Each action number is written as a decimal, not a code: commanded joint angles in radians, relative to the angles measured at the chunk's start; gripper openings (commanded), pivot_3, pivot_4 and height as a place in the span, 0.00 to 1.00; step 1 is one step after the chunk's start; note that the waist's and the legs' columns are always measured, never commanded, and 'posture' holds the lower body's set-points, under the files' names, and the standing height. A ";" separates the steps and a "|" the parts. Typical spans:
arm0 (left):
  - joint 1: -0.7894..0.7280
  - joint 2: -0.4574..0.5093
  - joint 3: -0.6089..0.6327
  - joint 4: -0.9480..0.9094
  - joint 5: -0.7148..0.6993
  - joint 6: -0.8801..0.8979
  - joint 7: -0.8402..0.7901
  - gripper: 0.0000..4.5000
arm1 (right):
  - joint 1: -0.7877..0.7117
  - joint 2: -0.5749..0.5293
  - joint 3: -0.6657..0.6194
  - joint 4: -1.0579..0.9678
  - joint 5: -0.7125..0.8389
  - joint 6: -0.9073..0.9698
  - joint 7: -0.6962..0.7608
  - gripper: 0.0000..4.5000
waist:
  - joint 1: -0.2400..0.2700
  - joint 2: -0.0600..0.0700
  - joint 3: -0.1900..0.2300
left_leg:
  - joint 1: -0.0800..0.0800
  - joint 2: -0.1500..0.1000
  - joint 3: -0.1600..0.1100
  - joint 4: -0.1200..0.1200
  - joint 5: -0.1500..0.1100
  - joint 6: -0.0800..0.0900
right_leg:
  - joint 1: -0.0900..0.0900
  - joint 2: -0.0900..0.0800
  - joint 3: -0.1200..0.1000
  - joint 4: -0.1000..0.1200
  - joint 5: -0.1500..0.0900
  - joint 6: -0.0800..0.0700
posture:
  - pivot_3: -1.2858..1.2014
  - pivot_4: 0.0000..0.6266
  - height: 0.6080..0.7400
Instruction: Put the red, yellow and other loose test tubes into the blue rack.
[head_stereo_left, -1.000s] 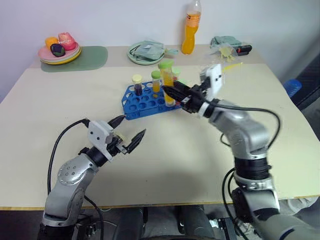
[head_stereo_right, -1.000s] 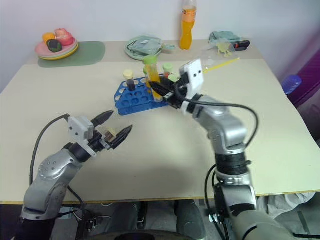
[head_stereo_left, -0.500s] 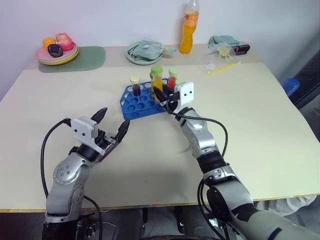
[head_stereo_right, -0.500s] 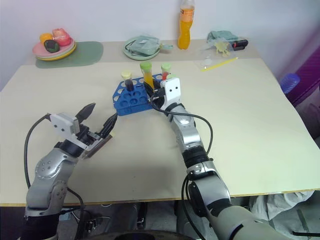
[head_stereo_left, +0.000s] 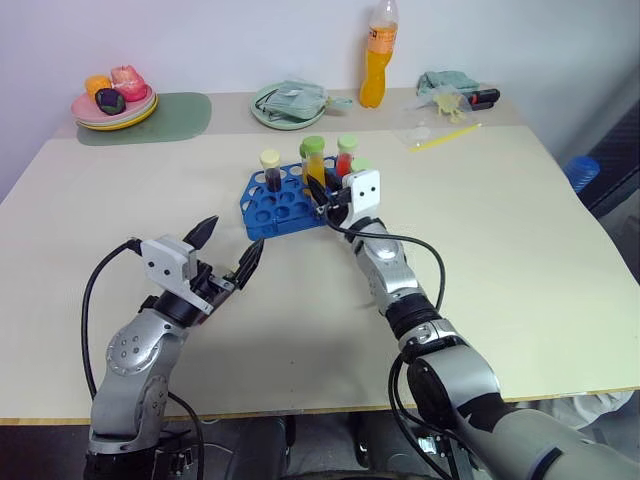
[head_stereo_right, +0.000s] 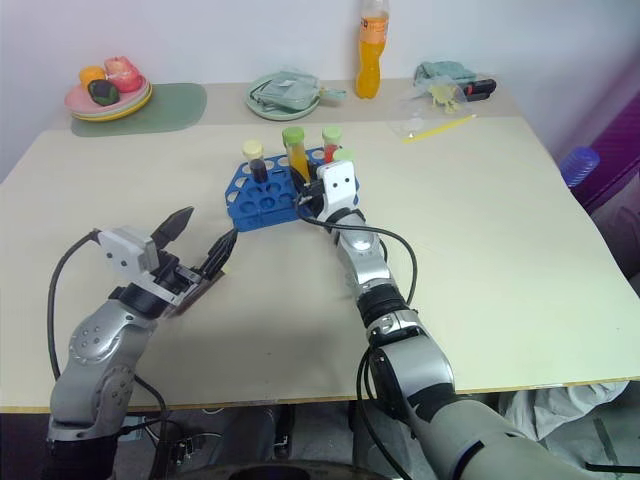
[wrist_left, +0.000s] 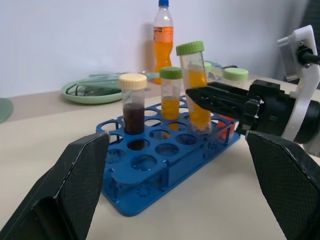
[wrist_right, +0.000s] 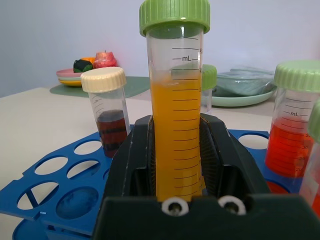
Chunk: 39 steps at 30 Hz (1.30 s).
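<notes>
You are looking at an evenly, brightly lit tabletop (head_stereo_left: 520, 260) under soft overhead light; shadows beneath the arms fall short and diffuse toward you; no harsh glare shows, only a faint sheen on the yellow-orange tube (wrist_right: 176, 125) in the right wrist view; there the tube is crisp while the plates (wrist_right: 80, 75) behind go soft; in the left wrist view the near black fingers (wrist_left: 75, 185) blur slightly

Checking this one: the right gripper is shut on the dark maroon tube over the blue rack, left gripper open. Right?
Not quite. The right gripper is shut on the yellow-orange tube with the green cap, as the right wrist view shows. The dark maroon tube already stands in the blue rack. The left gripper is open.
</notes>
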 joint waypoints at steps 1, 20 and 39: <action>-0.008 0.005 -0.006 -0.041 -0.009 0.000 -0.002 1.00 | -0.032 0.006 -0.011 0.021 -0.013 -0.039 -0.018 0.17 | 0.000 0.000 0.000 | 0.000 0.000 0.000 0.000 0.000 0.000 | 0.000 0.000 0.000 0.000 0.000 0.000 | 0.52 0.24 0.92; 0.004 0.000 -0.010 -0.060 -0.017 0.017 -0.005 1.00 | 0.036 -0.001 -0.010 0.012 -0.012 -0.094 0.022 0.17 | 0.001 0.000 0.000 | 0.000 0.000 0.000 0.000 0.000 0.000 | 0.000 0.000 0.000 0.000 0.000 0.000 | 0.52 0.24 0.92; -0.058 0.257 0.108 -0.252 -0.171 0.566 0.103 1.00 | 0.340 -0.375 0.117 -0.766 0.119 0.329 0.502 0.93 | 0.009 0.001 0.001 | 0.000 0.000 -0.002 0.000 0.000 0.000 | 0.001 0.000 0.000 0.000 0.000 0.000 | 0.52 0.24 0.92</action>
